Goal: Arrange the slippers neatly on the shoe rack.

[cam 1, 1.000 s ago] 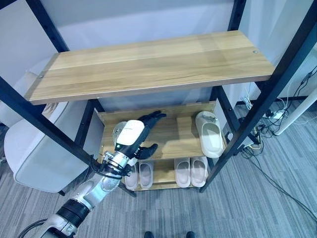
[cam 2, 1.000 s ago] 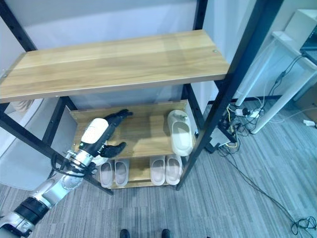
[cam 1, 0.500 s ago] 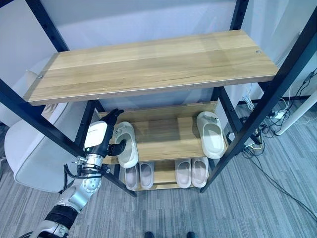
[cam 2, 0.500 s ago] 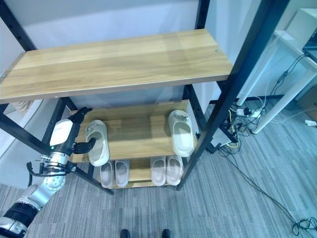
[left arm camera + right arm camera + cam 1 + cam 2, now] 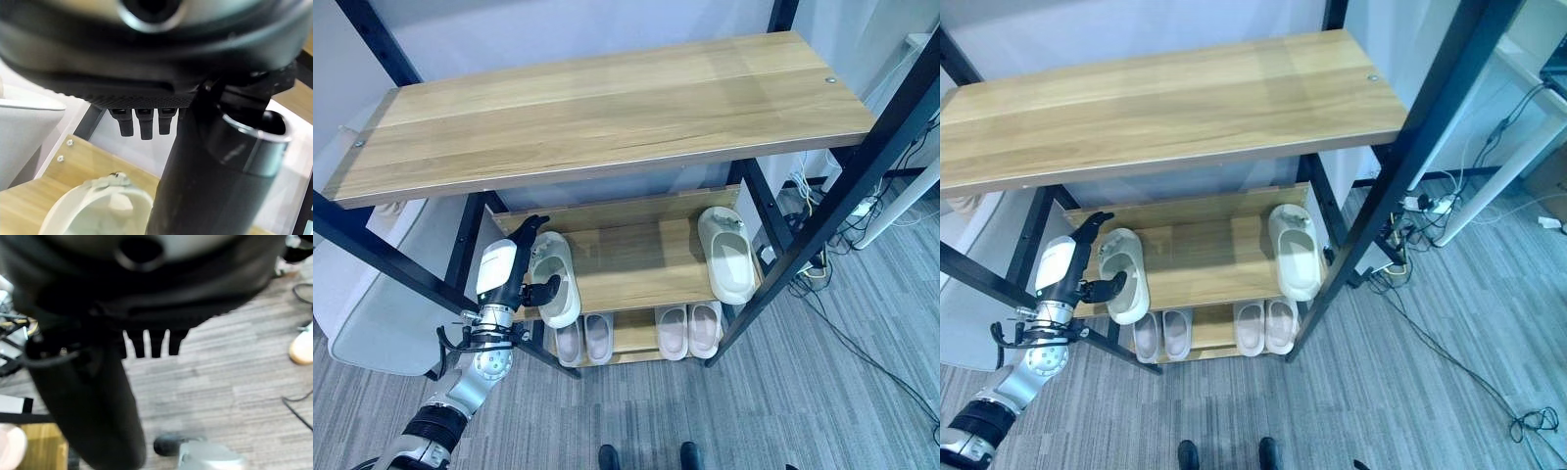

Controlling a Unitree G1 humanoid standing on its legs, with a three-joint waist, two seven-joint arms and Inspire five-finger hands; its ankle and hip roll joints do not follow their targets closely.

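At the left end of the shoe rack's middle shelf (image 5: 636,259), the left hand (image 5: 509,279) sits just beside the left slipper (image 5: 553,279), its fingers straight along the slipper's outer edge and the thumb reaching in to its near end; it seems to be touching it, not gripping it. That slipper's long axis runs front to back, its near end overhanging the shelf edge slightly. At the right end, well apart, the right slipper (image 5: 726,253) lies roughly parallel. Bringing the pair together likely means sliding the left one rightward. The right hand (image 5: 98,382) hangs over the floor, fingers straight.
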